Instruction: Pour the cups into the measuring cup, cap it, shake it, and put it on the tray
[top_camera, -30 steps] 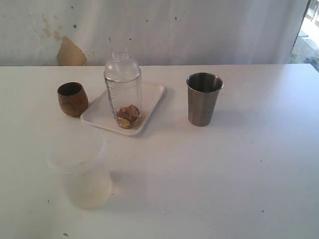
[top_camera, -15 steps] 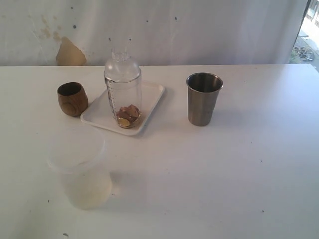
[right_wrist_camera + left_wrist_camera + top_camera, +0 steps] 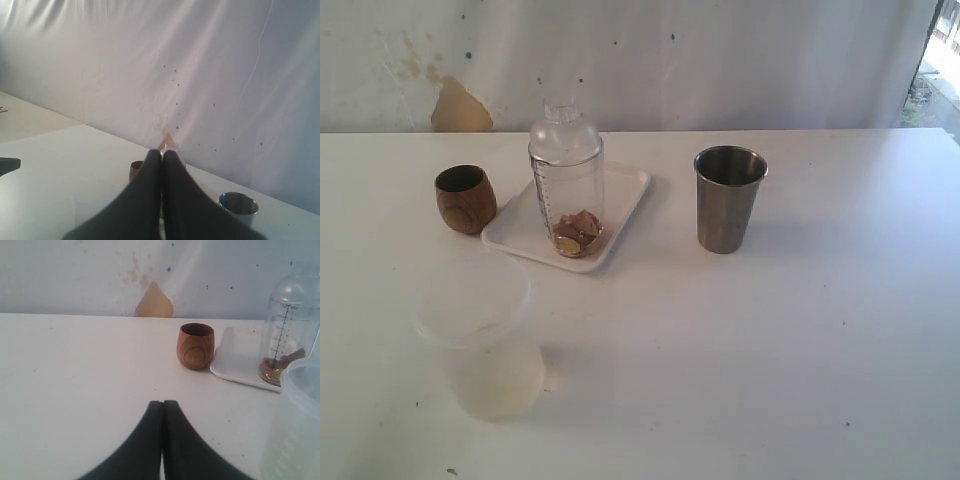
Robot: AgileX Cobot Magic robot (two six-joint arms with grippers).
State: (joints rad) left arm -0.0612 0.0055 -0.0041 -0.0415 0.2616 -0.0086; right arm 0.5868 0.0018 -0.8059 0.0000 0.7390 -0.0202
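The clear measuring cup (image 3: 566,185) stands capped and upright on the white tray (image 3: 620,190), with brown and gold bits at its bottom. Left of the tray sits the brown wooden cup (image 3: 465,198); to the right stands the steel tumbler (image 3: 728,198). Neither arm shows in the exterior view. In the left wrist view my left gripper (image 3: 163,402) is shut and empty, well short of the wooden cup (image 3: 195,345), tray (image 3: 239,356) and measuring cup (image 3: 290,335). My right gripper (image 3: 161,152) is shut and empty, hiding most of the measuring cup (image 3: 171,147); the steel tumbler (image 3: 239,204) shows beside it.
A frosted plastic jug (image 3: 480,340) stands near the front left of the white table (image 3: 770,330); in the left wrist view the jug (image 3: 295,425) is close beside my left gripper. A white sheet (image 3: 720,60) hangs behind the table.
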